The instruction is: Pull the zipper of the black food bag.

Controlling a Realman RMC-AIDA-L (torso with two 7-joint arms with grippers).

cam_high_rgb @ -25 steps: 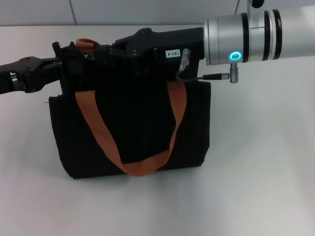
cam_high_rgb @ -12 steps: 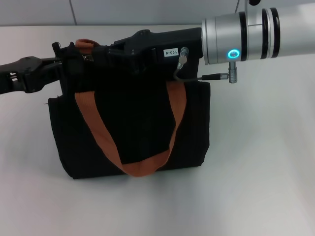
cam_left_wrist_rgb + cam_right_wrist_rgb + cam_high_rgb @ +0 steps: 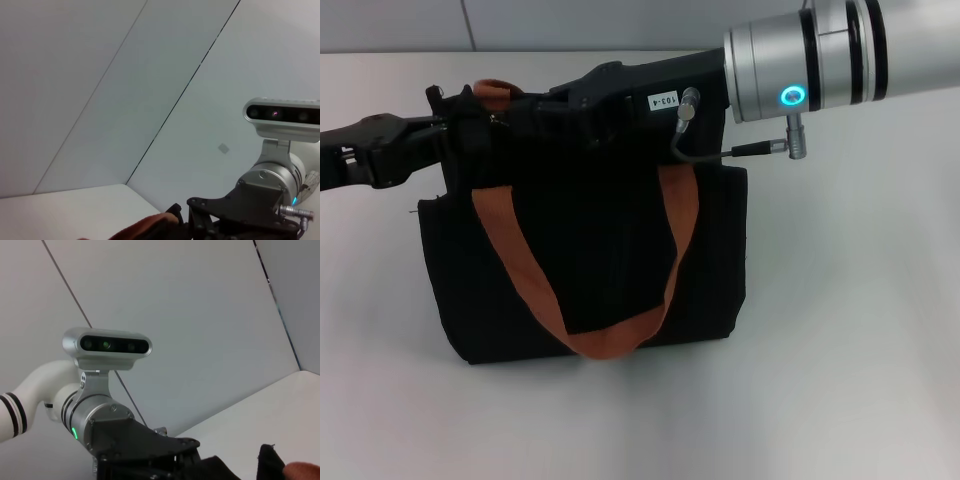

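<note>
I brace the black food bag (image 3: 590, 260) with my left gripper (image 3: 455, 120) while my right gripper (image 3: 525, 105) works its top edge; only the left grip is discernible

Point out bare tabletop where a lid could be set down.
Bare table right of the bag, and the strip in front of it. Crowded along the bag's top, where the left end effector and right end effector meet.

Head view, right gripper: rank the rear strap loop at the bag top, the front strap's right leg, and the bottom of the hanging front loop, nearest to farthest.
From the right gripper, over the black food bag:
1. Rear strap loop, at the bag's top edge beside the gripper.
2. Front strap's right leg, below the gripper body.
3. Bottom of the front loop, lowest on the bag's front.
</note>
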